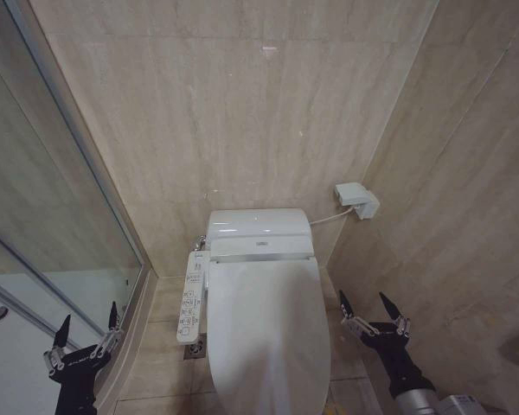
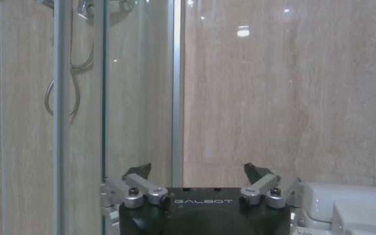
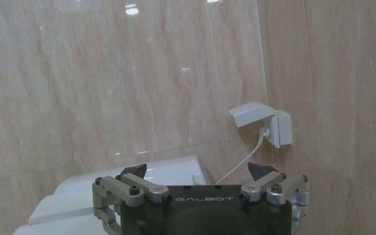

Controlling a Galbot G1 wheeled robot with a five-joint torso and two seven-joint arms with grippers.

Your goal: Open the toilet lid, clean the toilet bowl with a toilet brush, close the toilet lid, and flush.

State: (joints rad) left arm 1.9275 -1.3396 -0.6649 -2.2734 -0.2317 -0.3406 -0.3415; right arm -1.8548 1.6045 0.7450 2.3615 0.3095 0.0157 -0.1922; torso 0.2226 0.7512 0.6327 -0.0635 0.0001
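- Two grippers are in the head view, one on each side of the toilet; both hold nothing and both have the fingers spread wide apart.
- The left gripper [image 1: 88, 328] stands low beside the glass shower wall [image 1: 60, 216], well apart from the toilet, with a strip of floor tiles [image 1: 160, 346] between them.
- The right gripper [image 1: 369, 308] stands near the front right edge of the toilet, not touching it, close to the side wall.
- There is one toilet lid [image 1: 264, 320], glossy white; it lies down flat and closed between the two grippers, a little nearer to the right one.
- One control panel [image 1: 191, 294] with small buttons sticks out along the left edge of the toilet, toward the left gripper.
- Behind the lid sits one white tank unit [image 1: 258, 232] against the back wall.
- One white wall socket box [image 1: 356, 199] is to the right of the tank, joined to the toilet by a white cable [image 1: 329, 216].
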